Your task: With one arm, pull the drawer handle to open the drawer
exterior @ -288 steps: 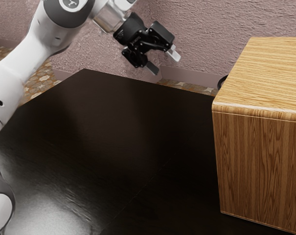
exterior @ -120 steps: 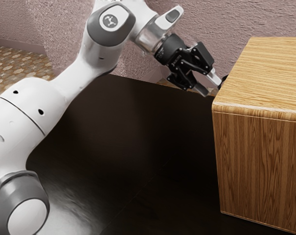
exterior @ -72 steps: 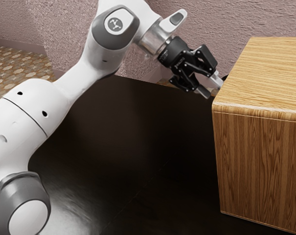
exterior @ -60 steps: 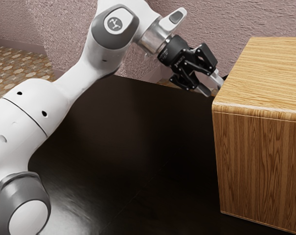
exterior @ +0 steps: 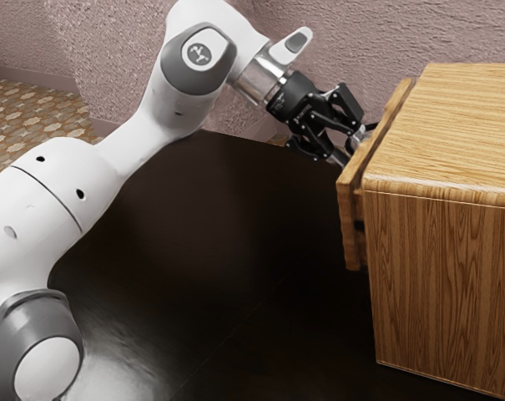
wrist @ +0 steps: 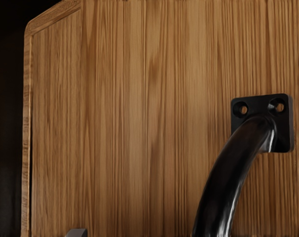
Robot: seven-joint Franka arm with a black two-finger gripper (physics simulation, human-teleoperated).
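A light wooden cabinet (exterior: 446,251) stands on the dark table (exterior: 210,251) at the exterior view's right. Its drawer front (exterior: 350,196) sits a short way out from the cabinet body, with a dark gap behind it. My black gripper (exterior: 357,142) is pressed up to the upper part of that front, shut on the drawer handle. In the wrist view the curved black handle (wrist: 232,182) runs from its square mounting plate (wrist: 264,121) down under my hand, against the wooden drawer front (wrist: 139,123).
A rough pinkish wall (exterior: 361,33) rises behind the table and a patterned floor (exterior: 35,109) shows at the exterior view's left. My white arm (exterior: 110,167) stretches over the table's far side.
My gripper has reached the cabinet's face, taken hold of the handle and drawn back toward the exterior view's left. The drawer front, flush before, now stands a little out.
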